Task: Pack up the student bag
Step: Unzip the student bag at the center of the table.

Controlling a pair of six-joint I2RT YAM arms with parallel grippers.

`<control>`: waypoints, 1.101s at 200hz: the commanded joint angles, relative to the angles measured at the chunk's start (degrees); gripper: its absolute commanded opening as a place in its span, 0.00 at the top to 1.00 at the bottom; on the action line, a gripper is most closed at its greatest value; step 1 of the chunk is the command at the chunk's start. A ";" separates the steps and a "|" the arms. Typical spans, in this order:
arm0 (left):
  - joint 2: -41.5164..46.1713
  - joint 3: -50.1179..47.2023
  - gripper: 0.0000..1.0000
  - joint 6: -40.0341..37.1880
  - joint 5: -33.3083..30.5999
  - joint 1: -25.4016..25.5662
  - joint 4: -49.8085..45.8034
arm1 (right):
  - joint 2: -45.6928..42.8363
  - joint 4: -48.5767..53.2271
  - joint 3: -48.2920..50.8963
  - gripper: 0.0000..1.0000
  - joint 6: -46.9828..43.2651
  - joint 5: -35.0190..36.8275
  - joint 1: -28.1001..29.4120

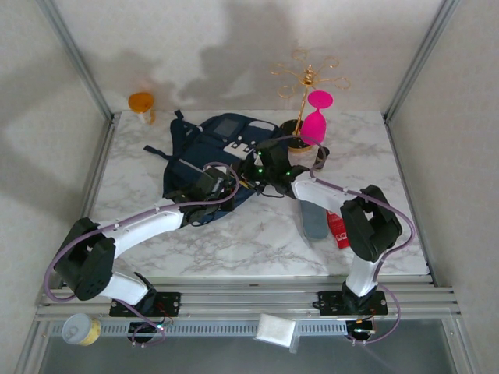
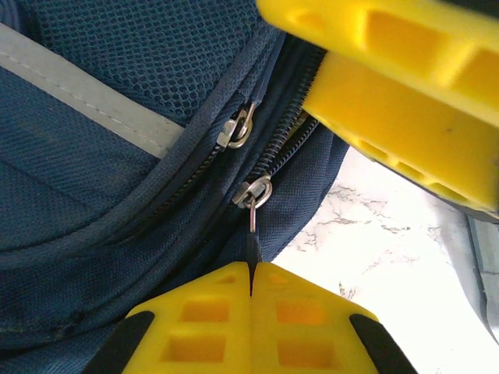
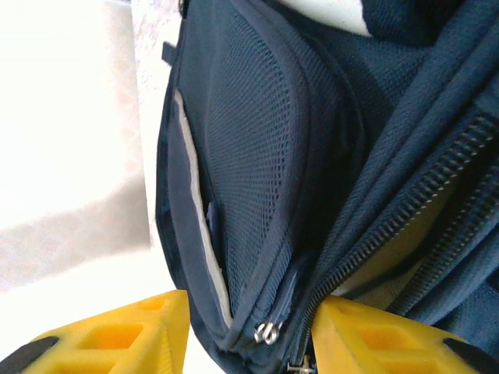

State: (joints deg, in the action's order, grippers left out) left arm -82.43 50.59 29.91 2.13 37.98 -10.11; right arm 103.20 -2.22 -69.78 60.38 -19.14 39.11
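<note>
Top view: bright, even, diffuse overhead light; soft grey shadows lay on back wall [image 1: 234, 54] toward 12 o'clock; frame posts [image 1: 78, 58] splayed at 10 and 2 o'clock. Left wrist view: zipper pull [image 2: 253, 204] and student bag [image 2: 93, 195] weave sharp; yellow fingers [image 2: 405, 86] at 1 and 6 o'clock slightly soft; table [image 2: 390, 257] glared near-white at 4 o'clock. Right wrist view: 9 o'clock side blown out white; mesh [image 3: 257, 156] crisp; 6 o'clock edge blurred.

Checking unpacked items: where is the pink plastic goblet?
Top view: the pink plastic goblet sits at the table's far edge, beside the gold wire stand, right of the navy fabric backpack.
</note>
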 commanded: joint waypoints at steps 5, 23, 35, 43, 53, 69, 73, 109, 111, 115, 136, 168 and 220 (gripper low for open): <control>1.29 -0.34 1.00 -1.08 -0.99 -0.97 0.52 | 3.53 -5.15 -0.47 0.59 4.74 4.68 0.44; 1.69 -0.47 1.00 -0.78 -2.63 -1.39 -0.04 | 4.99 -3.87 -1.28 0.64 4.08 7.57 0.41; 2.05 -0.72 1.00 -0.16 -3.38 -1.91 -0.77 | 4.53 -3.56 -0.98 0.68 2.99 10.02 1.53; 2.31 -0.92 1.00 0.18 -3.71 -2.36 -1.40 | 4.53 -2.21 -1.17 0.68 2.28 11.52 2.25; 2.79 -1.55 1.00 0.31 -3.55 -2.89 -1.66 | 5.13 -0.40 -1.58 0.63 2.28 11.81 2.68; 3.79 -3.04 1.00 0.20 -2.25 -3.17 0.28 | 6.50 -0.79 -1.68 0.52 2.94 11.24 3.50; 3.85 -3.30 1.00 0.15 -2.00 -3.25 0.86 | 6.93 -1.08 -1.78 0.50 3.26 11.51 3.68; 2.60 -3.03 1.00 -0.66 -2.13 -3.53 -0.25 | 8.77 -2.80 -4.78 0.79 3.05 13.00 3.76; 2.55 -3.08 1.00 -0.76 -2.20 -3.59 -0.21 | 8.70 -2.71 -5.11 0.83 2.79 13.11 3.78; 2.54 -3.24 1.00 -1.00 -2.29 -3.61 -0.26 | 8.62 -2.53 -5.46 0.88 2.46 13.29 3.78; 1.93 -3.35 1.00 -1.82 -3.13 -4.43 -2.29 | 6.53 -1.08 -4.95 1.00 1.35 14.02 3.39; 4.13 -4.73 1.00 -2.07 -2.87 -4.60 -4.25 | 0.58 -4.51 -0.05 1.00 -0.26 10.18 1.41; 9.45 -7.27 1.00 -1.51 -5.21 -4.67 -6.99 | -6.18 -5.11 3.70 1.00 -5.52 -4.63 -6.06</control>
State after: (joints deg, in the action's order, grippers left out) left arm -75.37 44.03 28.86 0.16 33.87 -12.58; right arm 102.65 -5.17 -66.57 60.47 -16.71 36.95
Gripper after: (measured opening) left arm 0.051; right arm 0.053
